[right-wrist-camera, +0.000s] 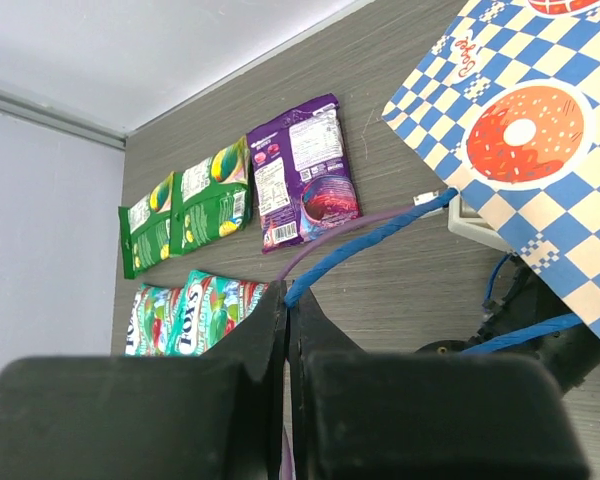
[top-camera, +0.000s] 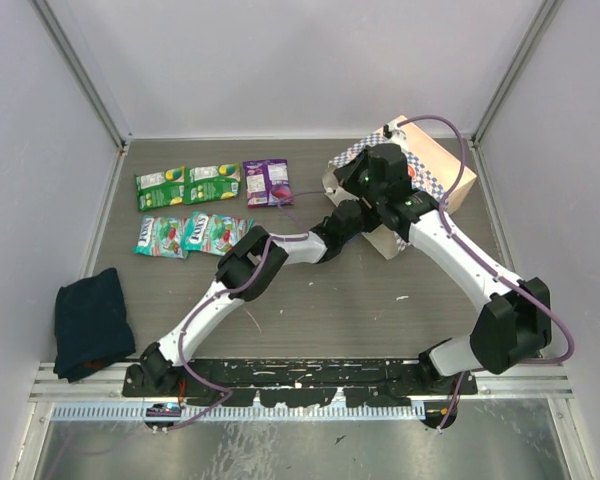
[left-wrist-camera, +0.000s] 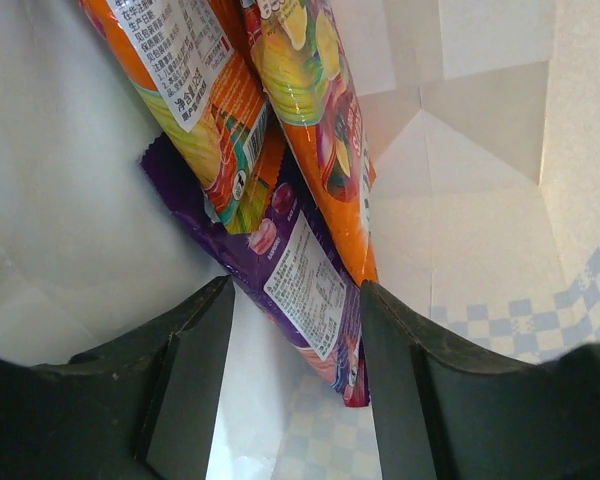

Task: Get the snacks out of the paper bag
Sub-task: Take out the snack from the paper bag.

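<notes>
The paper bag (top-camera: 442, 172) lies on its side at the back right, its mouth facing left. My left gripper (left-wrist-camera: 295, 330) is inside it, open, with the corner of a purple packet (left-wrist-camera: 300, 285) between its fingers; the packet lies against the right finger. Two orange-yellow packets (left-wrist-camera: 320, 130) lie partly on top of the purple one on the cream inside. My right gripper (right-wrist-camera: 288, 300) is shut on a blue cord handle (right-wrist-camera: 380, 235) of the bag (right-wrist-camera: 540, 130), at the bag's mouth (top-camera: 380, 175). Two green (top-camera: 187, 186), one purple (top-camera: 268, 182) and two teal packets (top-camera: 187, 235) lie on the table.
A dark blue cloth (top-camera: 92, 320) lies at the front left edge. Grey walls close the table at the back and sides. The laid-out packets also show in the right wrist view (right-wrist-camera: 302, 175), left of the bag.
</notes>
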`<state>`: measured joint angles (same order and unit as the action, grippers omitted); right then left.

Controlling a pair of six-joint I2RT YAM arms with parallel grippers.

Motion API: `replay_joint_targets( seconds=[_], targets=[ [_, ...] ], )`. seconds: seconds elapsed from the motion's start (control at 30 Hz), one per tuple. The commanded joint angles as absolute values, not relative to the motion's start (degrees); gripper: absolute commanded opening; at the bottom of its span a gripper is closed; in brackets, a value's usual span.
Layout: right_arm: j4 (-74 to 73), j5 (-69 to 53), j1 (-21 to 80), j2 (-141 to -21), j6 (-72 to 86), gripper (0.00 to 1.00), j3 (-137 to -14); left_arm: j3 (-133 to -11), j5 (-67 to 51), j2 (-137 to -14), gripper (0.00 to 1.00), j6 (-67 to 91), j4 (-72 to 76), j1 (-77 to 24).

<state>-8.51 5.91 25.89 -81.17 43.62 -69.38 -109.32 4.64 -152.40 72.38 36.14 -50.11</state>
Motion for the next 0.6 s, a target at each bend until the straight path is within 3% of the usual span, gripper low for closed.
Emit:
replay_joint_targets(
  seconds=[0.0,0.3,0.57],
  targets=[
    [-4.08,10.1,28.26,-80.33,46.45,0.01,-69.93,-111.95,8.27,-153.46,0.57,70.8,28.96,-51.27],
    [-4.62,19.74,31.52,-77.81,45.49,0.0,-70.75,-106.72,14.03,-147.94,0.55,70.93,21.55,-53.32],
    [-4.27,23.4,33.75,-76.4,46.24,0.01,-70.95,-115.16,14.58,-151.28,0.52,74.94,15.43,-54.78]
  ],
)
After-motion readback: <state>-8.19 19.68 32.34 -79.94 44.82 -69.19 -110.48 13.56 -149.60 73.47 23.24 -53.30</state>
